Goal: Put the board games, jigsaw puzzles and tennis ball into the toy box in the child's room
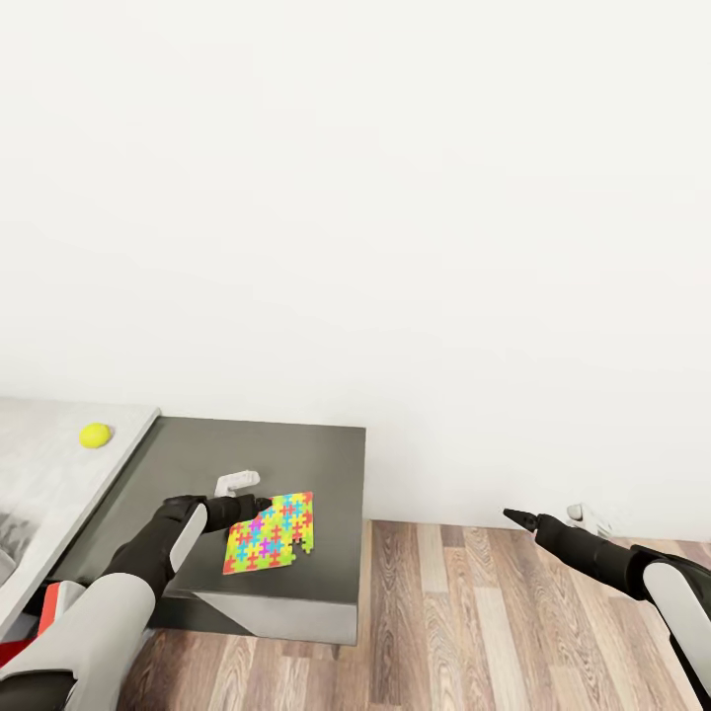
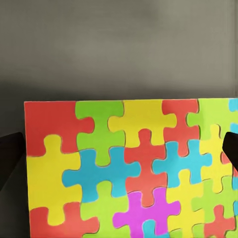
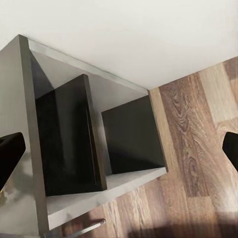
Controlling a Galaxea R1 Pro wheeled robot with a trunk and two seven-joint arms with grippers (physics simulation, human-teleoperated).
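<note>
Puzzle lying under our open left gripper jaws on the grey cabinet; tennis ball still on the table; right gripper jaws wide, empty.

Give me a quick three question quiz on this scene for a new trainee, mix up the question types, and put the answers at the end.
1. True or false: the left gripper holds the jigsaw puzzle.
2. What does the tennis ball rest on? A) wood floor B) white table top C) grey cabinet
3. Fill in: the right gripper hangs over the wood ____.

Key: 1 false; 2 B; 3 floor.
</note>
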